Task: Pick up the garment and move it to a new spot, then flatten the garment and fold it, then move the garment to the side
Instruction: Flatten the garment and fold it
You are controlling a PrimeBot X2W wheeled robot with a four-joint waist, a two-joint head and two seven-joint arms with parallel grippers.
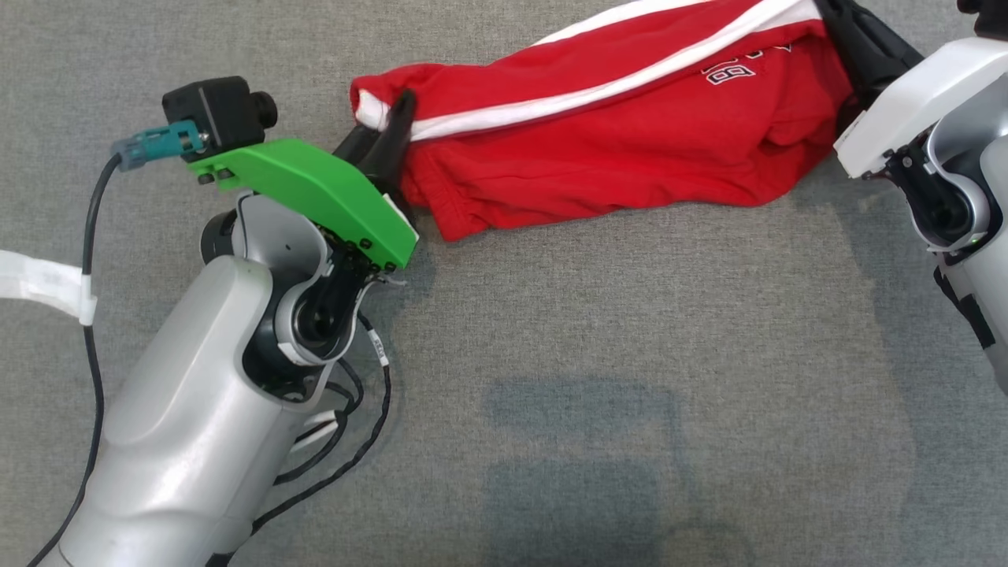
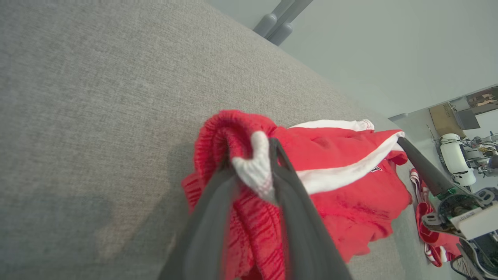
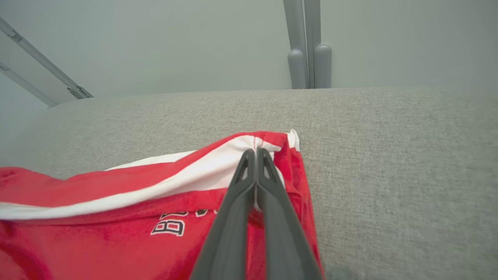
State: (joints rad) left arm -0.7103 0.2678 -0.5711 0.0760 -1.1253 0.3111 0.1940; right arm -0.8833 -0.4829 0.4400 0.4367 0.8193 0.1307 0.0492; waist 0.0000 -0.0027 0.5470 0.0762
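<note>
Red garment (image 1: 614, 150) with a white side stripe and printed lettering, lying as a rumpled band on a grey cloth-covered table (image 1: 551, 394) between two tools. The left tool (image 2: 252, 149) has its two dark fingers a little apart, with the garment's ribbed red-and-white end bunched between them. Whether they pinch it or merely straddle it cannot be told. The right tool (image 3: 255, 152) is closed tight on the opposite corner, at the white stripe.

Likely risks: if the left tool's hold is loose, a pull from the right tool could drag that end free and crumple the cloth. The bunched rib could also snag on a finger as it draws away.

The garment runs from the left tool's fingertips across to the right tool's fingertips, its folded body resting on the table between them.
</note>
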